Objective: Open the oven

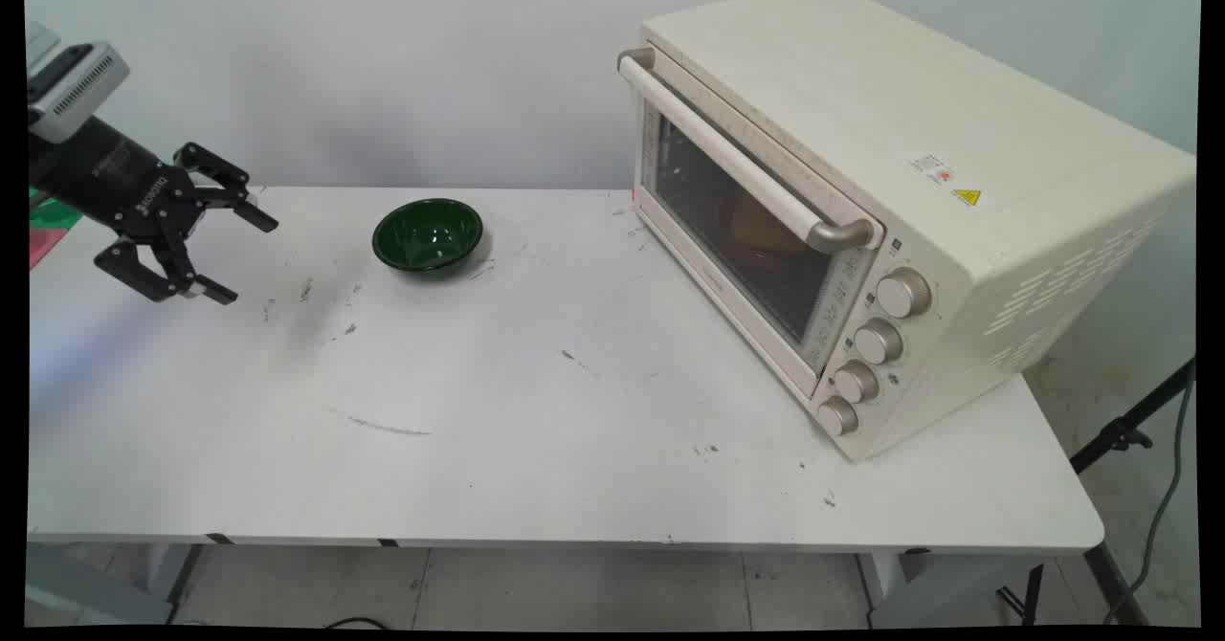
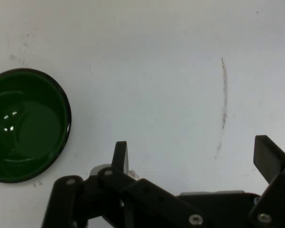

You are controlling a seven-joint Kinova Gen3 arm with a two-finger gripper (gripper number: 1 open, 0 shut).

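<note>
Fingers (image 1: 256, 217) spread wide and holding nothing, that's the picture right now: the gripper (image 1: 222, 256) hangs in the air over the tabletop (image 1: 574, 431), jaws parted with only bare white surface between them. Take the green bowl (image 1: 427, 232) as the landmark. The gripper sits off to the bowl's left in the main view, well apart from it, raised clear of the surface and pointing roughly toward the bowl's side of the table. From the hand view the bowl (image 2: 26, 126) shows at the left edge, offset from the line between the two fingers (image 2: 268, 156), so the gripper (image 2: 192, 154) is not centred on it; the open gap looks down on scuffed tabletop (image 2: 156, 71) with a thin curved mark. The bowl stands upright, mouth up, and looks empty, with glints on its glossy inside. It's round, so no long axis to speak of. Well to the bowl's right stands the cream toaster oven (image 1: 900, 210), door shut, its long handle across the top of the glass and four knobs down the front's near end. Nothing touches the bowl.
</note>
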